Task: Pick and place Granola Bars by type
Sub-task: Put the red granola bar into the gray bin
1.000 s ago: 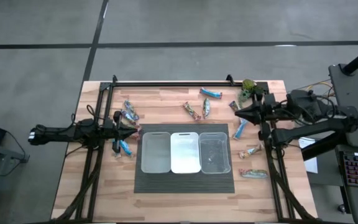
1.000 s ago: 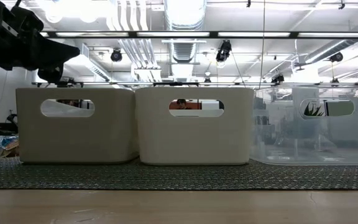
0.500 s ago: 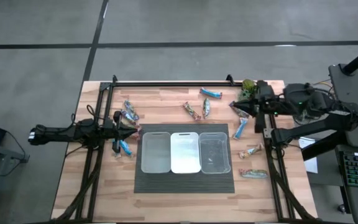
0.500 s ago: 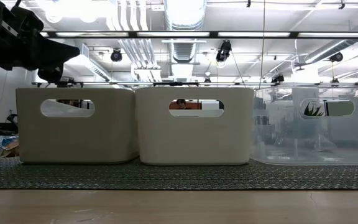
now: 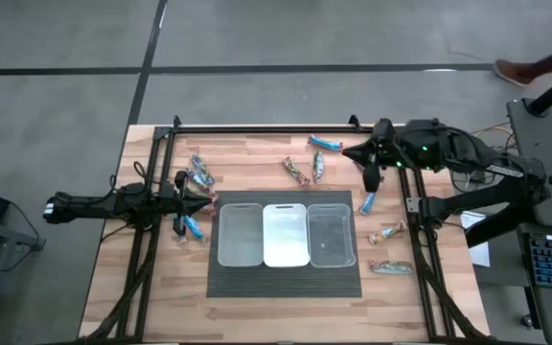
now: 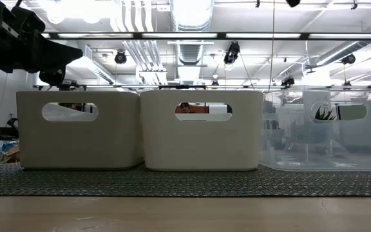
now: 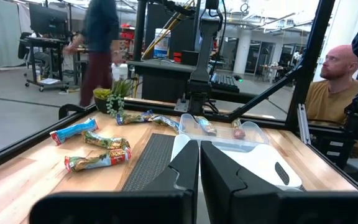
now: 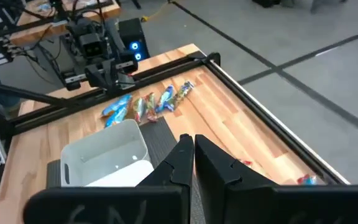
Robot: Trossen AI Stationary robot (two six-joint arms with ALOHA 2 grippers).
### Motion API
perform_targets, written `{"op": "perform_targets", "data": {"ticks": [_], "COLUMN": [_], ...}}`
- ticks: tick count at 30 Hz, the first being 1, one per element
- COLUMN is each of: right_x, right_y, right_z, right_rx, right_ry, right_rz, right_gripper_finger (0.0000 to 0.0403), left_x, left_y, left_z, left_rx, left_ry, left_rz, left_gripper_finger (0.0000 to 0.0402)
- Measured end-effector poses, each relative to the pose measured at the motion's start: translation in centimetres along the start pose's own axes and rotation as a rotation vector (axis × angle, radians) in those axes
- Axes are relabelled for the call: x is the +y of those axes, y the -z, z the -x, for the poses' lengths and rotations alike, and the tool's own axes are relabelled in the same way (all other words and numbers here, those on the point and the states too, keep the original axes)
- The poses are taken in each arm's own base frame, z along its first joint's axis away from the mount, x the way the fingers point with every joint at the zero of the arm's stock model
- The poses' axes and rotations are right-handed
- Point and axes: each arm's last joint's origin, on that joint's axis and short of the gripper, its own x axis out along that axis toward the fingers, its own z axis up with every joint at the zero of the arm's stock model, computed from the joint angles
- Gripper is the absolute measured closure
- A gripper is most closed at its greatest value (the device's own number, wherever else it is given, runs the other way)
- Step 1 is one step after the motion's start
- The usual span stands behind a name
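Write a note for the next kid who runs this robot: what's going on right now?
Left gripper: shut, empty, waiting beside the left bin.
Right gripper: shut, empty, up over the far right of the table, near the bars there.
Bars: one bunch on the left, more scattered at the far side and down the right edge.
Done: nothing sorted that I can see; the bins look empty.
Left: pick up every bar and put each type in its own bin.

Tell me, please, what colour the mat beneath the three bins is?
The ribbed mat is dark grey; the high view shows it best.
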Motion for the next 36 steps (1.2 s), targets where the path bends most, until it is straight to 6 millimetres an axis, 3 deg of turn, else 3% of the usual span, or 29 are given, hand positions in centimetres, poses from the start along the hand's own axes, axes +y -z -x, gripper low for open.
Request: {"op": "perform_targets", "data": {"ticks": [6, 14, 23, 36], "right_x": [-0.5, -1.4, -2.4, -3.1], "right_y": [-0.9, -1.6, -1.1, 0.2], "right_z": [-1.2, -0.7, 0.7, 1.1], "right_rx": [0.082, 0.164, 0.293, 0.425], "right_ry": [-0.016, 0.057, 0.144, 0.227], "right_rz": [-0.049, -0.098, -0.185, -0.290], "right_gripper_finger": [0.0394, 0.0394, 0.0394, 0.0394], "left_x": [0.0, 0.0, 0.0, 0.0], "left_y": [0.0, 0.0, 0.0, 0.0], "left_z": [0.0, 0.0, 0.0, 0.0], "left_rx": [0.000, 0.000, 0.000, 0.000], "left_ry": [0.000, 0.000, 0.000, 0.000], "left_rz": [0.000, 0.000, 0.000, 0.000], "left_gripper_finger": [0.0402, 0.0402, 0.0402, 0.0402]}}
